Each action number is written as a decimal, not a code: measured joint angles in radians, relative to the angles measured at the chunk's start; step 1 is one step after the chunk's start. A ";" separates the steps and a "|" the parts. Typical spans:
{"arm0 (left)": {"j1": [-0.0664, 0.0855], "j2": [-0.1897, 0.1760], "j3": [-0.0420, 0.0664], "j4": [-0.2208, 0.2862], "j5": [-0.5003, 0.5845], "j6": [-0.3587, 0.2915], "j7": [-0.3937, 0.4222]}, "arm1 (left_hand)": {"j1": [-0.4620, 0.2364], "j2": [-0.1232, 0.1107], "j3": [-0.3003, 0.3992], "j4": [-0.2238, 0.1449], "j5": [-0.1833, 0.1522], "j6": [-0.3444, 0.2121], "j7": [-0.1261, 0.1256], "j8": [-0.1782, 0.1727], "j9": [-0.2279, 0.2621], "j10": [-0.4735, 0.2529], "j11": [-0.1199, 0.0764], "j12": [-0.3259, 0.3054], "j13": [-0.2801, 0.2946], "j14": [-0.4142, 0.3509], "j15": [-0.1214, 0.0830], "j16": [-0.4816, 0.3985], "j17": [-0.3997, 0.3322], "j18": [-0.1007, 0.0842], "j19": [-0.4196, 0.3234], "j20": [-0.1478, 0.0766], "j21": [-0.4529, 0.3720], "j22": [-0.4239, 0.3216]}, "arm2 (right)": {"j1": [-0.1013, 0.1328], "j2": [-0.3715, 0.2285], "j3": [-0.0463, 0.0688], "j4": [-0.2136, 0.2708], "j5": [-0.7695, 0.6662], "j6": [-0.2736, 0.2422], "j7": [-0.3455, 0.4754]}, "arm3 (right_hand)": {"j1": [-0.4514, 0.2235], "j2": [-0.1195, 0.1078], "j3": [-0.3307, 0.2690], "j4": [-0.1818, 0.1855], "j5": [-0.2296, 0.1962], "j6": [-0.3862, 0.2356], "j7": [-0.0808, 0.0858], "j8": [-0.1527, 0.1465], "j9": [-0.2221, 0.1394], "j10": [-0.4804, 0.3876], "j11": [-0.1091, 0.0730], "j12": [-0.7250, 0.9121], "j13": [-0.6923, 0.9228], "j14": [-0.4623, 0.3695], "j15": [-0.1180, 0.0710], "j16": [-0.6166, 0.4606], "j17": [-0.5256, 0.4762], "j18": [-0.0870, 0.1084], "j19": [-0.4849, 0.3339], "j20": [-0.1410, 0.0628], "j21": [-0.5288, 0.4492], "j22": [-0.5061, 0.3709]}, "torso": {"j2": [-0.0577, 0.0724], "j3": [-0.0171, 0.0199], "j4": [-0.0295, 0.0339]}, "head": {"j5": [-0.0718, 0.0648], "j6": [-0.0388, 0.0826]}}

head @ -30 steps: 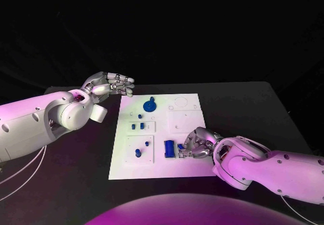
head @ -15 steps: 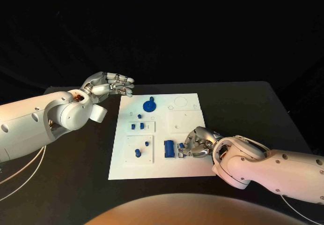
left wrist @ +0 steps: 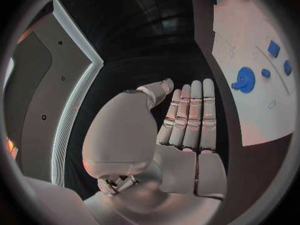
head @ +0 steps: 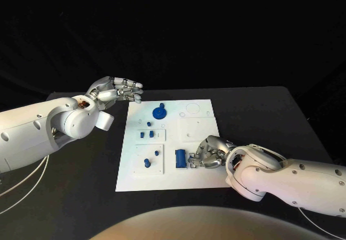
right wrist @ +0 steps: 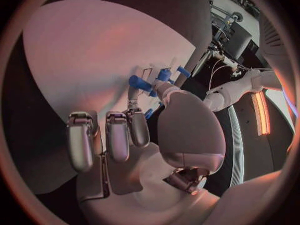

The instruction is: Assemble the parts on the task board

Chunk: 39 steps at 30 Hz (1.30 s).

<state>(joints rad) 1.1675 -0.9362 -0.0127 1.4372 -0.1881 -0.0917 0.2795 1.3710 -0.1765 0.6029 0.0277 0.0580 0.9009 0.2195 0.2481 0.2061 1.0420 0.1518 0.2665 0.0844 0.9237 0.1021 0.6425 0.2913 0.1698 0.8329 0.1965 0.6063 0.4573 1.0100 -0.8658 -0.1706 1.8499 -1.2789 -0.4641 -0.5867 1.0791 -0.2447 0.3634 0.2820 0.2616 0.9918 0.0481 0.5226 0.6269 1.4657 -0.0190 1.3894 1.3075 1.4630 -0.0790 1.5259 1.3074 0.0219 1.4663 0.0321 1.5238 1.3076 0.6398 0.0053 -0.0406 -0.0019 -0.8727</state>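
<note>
We are looking down at a black table point(head: 267, 115) carrying the white task board point(head: 194, 175) in its middle. Our left arm is reaching across the table's far left corner, and our right forearm is lying over the board's near right corner, hiding that part of it.

Blue parts are sitting on the board: a round gear-like part point(head: 160, 111) near its far edge, two small pieces point(head: 147, 134) in a raised oblong plate below it, a peg point(head: 147, 162) in a second plate nearer us, and an upright rectangular block point(head: 180, 158) just beside our right robot hand point(head: 207, 153).

That right robot hand is hovering over the board, its fingers curling around a small blue piece point(head: 193, 159).

Our left robot hand point(head: 117, 90) is hovering off the board's far left corner, its fingers curling inward and holding nothing.
</note>
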 measured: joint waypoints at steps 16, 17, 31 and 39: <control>0.000 0.000 0.000 -0.001 0.000 0.000 0.000 | 0.000 0.000 0.000 0.000 0.000 0.000 0.000 0.000 0.000 0.000 0.000 0.000 0.000 0.000 0.000 0.000 0.000 0.000 0.000 0.000 0.000 0.000 | 0.000 -0.003 0.000 0.003 0.000 0.012 -0.006 | 0.042 0.071 0.004 -0.008 0.000 0.007 -0.007 0.008 0.000 0.001 -0.010 0.017 0.001 0.002 -0.005 0.000 0.000 0.000 0.000 -0.007 0.008 0.000 | 0.000 0.0010 -0.0007 | 0.000 0.000; 0.000 0.000 0.000 -0.001 0.000 0.000 0.000 | 0.000 0.000 0.000 0.000 0.000 0.000 0.000 0.000 0.000 0.000 0.000 0.000 0.000 0.000 0.000 0.000 0.000 0.000 0.000 0.000 0.000 0.000 | 0.000 -0.003 0.000 0.003 -0.001 0.012 -0.007 | 0.055 0.084 0.014 -0.012 0.000 0.007 -0.007 0.008 -0.001 0.001 -0.010 0.021 0.001 0.000 -0.007 0.000 0.000 0.000 0.000 -0.007 0.011 0.000 | 0.000 0.0011 -0.0007 | 0.000 0.000; 0.000 -0.001 0.000 -0.001 0.000 0.000 -0.001 | 0.000 0.000 0.000 0.000 0.000 0.000 0.000 0.000 -0.001 0.000 0.000 0.000 0.000 0.000 0.000 0.000 0.002 0.000 0.000 0.000 0.000 -0.002 | 0.000 -0.005 0.000 0.008 -0.014 0.010 -0.016 | 0.092 0.105 0.107 -0.008 0.003 0.013 -0.006 0.011 -0.005 0.001 -0.010 0.036 0.000 0.004 -0.011 0.000 0.000 0.000 -0.004 -0.011 0.016 0.000 | 0.000 0.0012 -0.0004 | -0.001 0.000; 0.000 -0.001 0.000 -0.001 0.000 0.000 -0.002 | 0.000 0.000 0.000 0.000 0.000 0.000 0.000 0.000 -0.001 0.000 0.000 0.000 0.000 0.000 0.000 0.000 0.002 0.000 0.000 0.000 0.000 -0.002 | 0.000 -0.003 0.001 0.010 -0.015 0.010 -0.016 | 0.054 0.096 0.103 0.004 0.004 0.021 -0.014 0.015 -0.004 0.001 -0.010 0.041 0.000 0.004 -0.011 0.002 0.000 0.000 -0.004 -0.011 0.019 0.000 | 0.000 0.0006 -0.0004 | -0.001 0.000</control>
<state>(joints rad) 1.1675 -0.9369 -0.0127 1.4365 -0.1881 -0.0915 0.2777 1.3710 -0.1765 0.6029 0.0277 0.0580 0.9009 0.2195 0.2481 0.2053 1.0420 0.1519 0.2665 0.0842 0.9236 0.1021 0.6425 0.2928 0.1699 0.8329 0.1965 0.6063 0.4556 1.0100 -0.8686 -0.1701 1.8600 -1.2936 -0.4543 -0.6025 1.1330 -0.1488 0.4666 0.2860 0.2652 1.0128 0.0343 0.5381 0.6232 1.4666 -0.0287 1.4308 1.3077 1.4667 -0.0897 1.5282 1.3073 0.0220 1.4626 0.0213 1.5423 1.3074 0.6394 0.0058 -0.0409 -0.0025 -0.8728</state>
